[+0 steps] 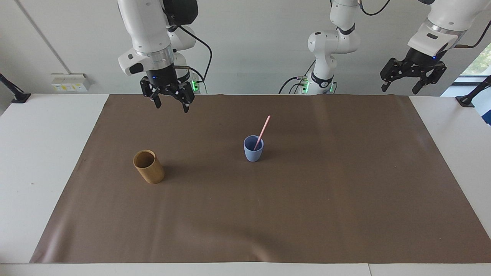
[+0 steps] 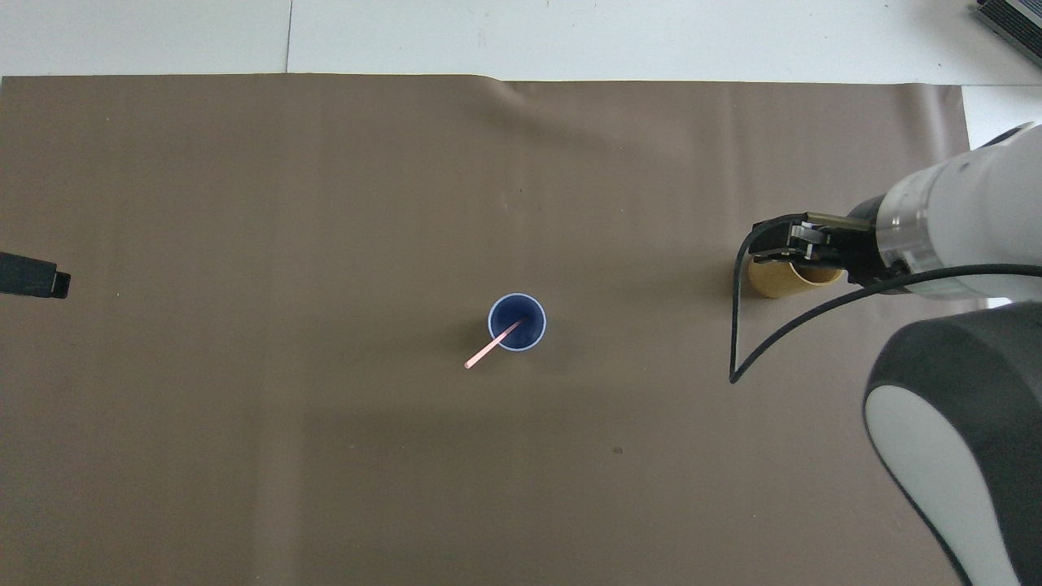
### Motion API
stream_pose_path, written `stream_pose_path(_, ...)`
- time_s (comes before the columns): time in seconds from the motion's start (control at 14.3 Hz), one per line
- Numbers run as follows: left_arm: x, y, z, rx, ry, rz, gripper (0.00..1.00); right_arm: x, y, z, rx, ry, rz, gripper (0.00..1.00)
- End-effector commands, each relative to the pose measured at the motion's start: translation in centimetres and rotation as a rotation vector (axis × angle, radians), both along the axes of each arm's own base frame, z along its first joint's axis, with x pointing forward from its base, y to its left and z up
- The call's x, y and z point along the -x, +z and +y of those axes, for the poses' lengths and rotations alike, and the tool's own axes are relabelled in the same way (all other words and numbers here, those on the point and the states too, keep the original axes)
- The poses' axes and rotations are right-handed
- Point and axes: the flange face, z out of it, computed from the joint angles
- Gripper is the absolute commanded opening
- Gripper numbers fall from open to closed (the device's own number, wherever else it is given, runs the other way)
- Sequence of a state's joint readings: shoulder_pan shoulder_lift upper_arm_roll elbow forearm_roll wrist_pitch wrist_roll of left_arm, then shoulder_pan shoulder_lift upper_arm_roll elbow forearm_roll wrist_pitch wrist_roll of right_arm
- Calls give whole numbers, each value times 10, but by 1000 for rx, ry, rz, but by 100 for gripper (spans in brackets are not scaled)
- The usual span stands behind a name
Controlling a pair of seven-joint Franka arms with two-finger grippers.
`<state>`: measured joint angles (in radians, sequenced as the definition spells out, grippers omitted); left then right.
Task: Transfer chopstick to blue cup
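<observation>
The chopstick leans in the blue cup, well apart from both tools; right tool wide and empty, left tool wide, waiting off the mat's end

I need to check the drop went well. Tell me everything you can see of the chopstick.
The chopstick is a thin, straight, pale pink stick with a smooth, plain look. It stands tilted in the blue cup, lower end down inside, resting against the rim, with its upper half sticking out and leaning toward the left arm's end of the table. Only the cup touches it; no gripper is near it.
</observation>
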<state>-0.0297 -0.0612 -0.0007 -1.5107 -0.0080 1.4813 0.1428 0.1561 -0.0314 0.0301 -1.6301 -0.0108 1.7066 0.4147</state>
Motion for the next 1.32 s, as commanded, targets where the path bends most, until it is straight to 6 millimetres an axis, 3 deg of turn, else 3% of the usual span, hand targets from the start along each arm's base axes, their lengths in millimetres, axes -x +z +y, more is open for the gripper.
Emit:
stream_pose_path(0.0, 4, 4, 3, -15, 2, 8, 100, 11, 28, -35, 14, 0, 10, 100)
stream_pose_path(0.14, 3, 3, 3, -13, 4, 4, 100, 19, 43, -58, 8, -18, 57, 100)
stream_pose_path(0.7, 4, 2, 4, -14, 4, 11, 100, 33, 43, -130, 11, 2, 107, 100)
stream_pose_path(0.91, 6, 2, 4, -14, 3, 11, 100, 33, 42, -141, 19, 12, 120, 100)
stream_pose_path(1.25, 6, 3, 4, -14, 3, 10, 100, 43, 40, -128, 24, 70, 128, 100)
